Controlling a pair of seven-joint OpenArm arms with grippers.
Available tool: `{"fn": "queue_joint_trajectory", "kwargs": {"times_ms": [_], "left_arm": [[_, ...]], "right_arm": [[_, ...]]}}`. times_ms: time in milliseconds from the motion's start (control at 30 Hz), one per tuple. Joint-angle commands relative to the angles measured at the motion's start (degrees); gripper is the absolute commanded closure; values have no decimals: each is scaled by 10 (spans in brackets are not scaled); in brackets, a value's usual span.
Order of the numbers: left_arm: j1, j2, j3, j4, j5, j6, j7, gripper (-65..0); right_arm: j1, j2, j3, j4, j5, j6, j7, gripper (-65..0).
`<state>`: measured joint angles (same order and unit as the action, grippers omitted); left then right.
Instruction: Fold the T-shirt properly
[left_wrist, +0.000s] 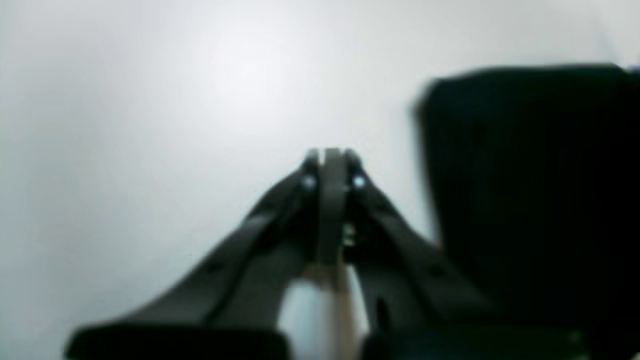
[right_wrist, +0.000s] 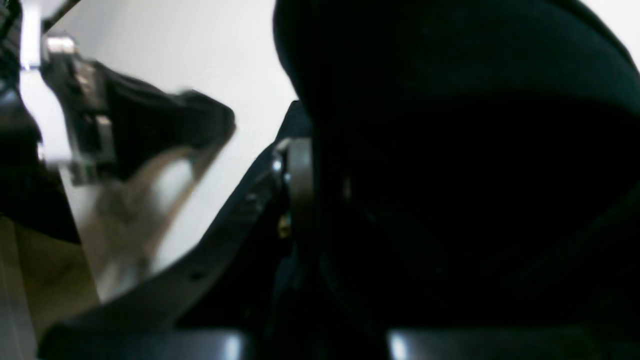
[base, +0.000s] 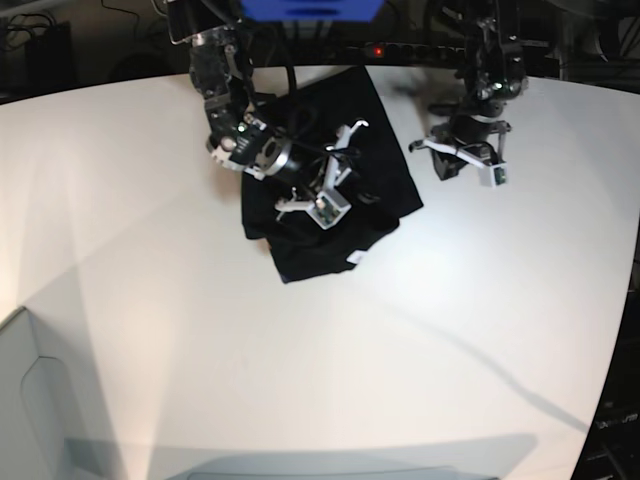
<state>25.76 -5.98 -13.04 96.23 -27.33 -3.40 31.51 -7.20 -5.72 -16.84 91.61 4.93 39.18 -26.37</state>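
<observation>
— So where does the T-shirt (base: 330, 190) lie?

— On the white table (base: 420, 340), toward its far edge, bunched into a rough dark block with a small white tag showing at its near corner.

— And the right gripper (base: 335, 170)?

— Directly over the T-shirt, down in the cloth. In the right wrist view one finger (right_wrist: 299, 180) presses against a thick black fold that fills most of the picture, and the other finger is hidden behind the fabric. The jaws look nearly together with cloth between them, so it appears clamped on the T-shirt.

— What about the left gripper (base: 465, 160)?

— It hangs just beside the T-shirt, off its edge on the side away from the right arm, above bare table. From the left wrist camera the fingertips (left_wrist: 332, 160) meet with no gap, and nothing sits between them. The black cloth (left_wrist: 530, 200) is off to one side of the closed tips, apart from them.

— Sharp pictures?

— Not all, the left wrist view is blurred.
</observation>
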Motion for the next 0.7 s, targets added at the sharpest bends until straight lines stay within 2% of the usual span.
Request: {"fn": "queue_joint_trajectory", "kwargs": {"times_ms": [0,167,467,667], "left_arm": [[0,1,8,-2,4,4,45,-15],[-3,17,26,-4,7,4,62,0],[-44,13,48,-70,5,1,59,0],[-37,11,46,-52,5,-1,59,0]], "right_arm": [[6,-7,-3,13,14,8,15,0],[5,-7,-3,21,14,8,15,0],[5,-4,-91,37,12,8,14,0],[16,-6,-97,33,12,8,14,0]]}}
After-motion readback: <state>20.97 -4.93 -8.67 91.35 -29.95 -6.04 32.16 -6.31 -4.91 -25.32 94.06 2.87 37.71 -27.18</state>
